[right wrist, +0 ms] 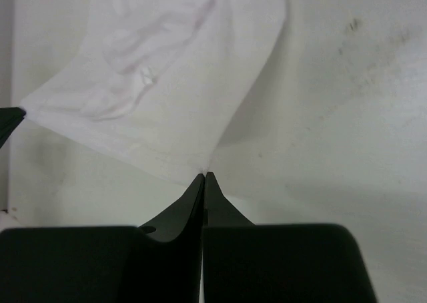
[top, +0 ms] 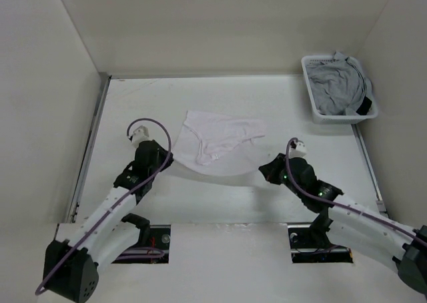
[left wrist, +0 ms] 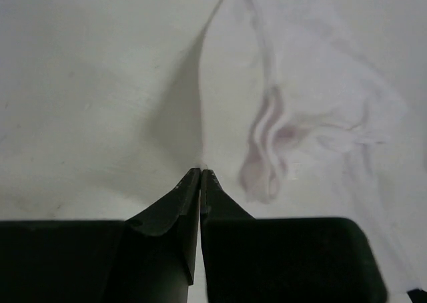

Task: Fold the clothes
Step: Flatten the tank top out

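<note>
At the left of the top view, the left arm reaches forward over the table (top: 133, 103). The left gripper (top: 168, 160) has its fingers pressed together on the near left corner of the white garment (top: 217, 141). The left wrist view shows the same grip. The two dark fingertips meet at a point (left wrist: 201, 173) with a sliver of cloth pinched between them. The white garment (left wrist: 300, 83) spreads away to the upper right, with a dark shadow on the table beside its edge.

The garment lies in the middle of the table, wrinkled. Its far part rests flat, and its near edge is drawn out between the two grippers (the shadow under that edge suggests it is raised off the surface).

To the right, the right gripper (top: 262, 170) is clamped on the near right corner of the garment. In the right wrist view its fingers close to a tip (right wrist: 204, 176) on the cloth's corner, and the white garment (right wrist: 167, 76) fans out up and to the left.

At the far right corner of the table stands a white basket (top: 311, 96) holding a grey garment (top: 337, 86), well apart from both arms.
</note>
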Available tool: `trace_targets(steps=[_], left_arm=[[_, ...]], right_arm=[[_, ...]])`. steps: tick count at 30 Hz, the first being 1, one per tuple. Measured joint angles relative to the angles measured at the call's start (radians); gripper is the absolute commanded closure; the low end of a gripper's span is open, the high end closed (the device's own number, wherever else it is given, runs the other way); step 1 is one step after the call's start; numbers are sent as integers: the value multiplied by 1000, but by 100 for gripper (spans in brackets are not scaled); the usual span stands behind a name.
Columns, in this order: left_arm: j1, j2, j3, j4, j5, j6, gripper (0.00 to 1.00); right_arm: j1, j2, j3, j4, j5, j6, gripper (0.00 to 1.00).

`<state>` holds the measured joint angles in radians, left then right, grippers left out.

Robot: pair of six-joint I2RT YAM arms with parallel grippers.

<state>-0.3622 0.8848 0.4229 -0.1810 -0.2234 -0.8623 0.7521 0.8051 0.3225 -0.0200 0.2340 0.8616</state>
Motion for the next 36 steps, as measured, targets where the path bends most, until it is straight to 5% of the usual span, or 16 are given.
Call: trace_targets(steps=[6, 13, 19, 23, 29, 36], left_arm=[[-77, -214, 290, -68, -72, 104, 100], [-204, -339, 597, -41, -218, 250, 100], [-262, -324, 722, 43, -267, 320, 99], [-267, -283, 734, 90, -282, 344, 99], [-221, -141, 709, 192, -305, 366, 98], [74, 302, 776, 277, -186, 299, 98]], right_arm=[[26, -152, 291, -163, 116, -136, 100], [230, -214, 725, -286, 403, -353, 100], [412, -155, 978, -228, 582, -570, 100], [415, -93, 1005, -150, 617, -685, 100], [134, 67, 1005, -115, 488, -703, 100], [-367, 461, 1173, -122, 74, -520, 100]])
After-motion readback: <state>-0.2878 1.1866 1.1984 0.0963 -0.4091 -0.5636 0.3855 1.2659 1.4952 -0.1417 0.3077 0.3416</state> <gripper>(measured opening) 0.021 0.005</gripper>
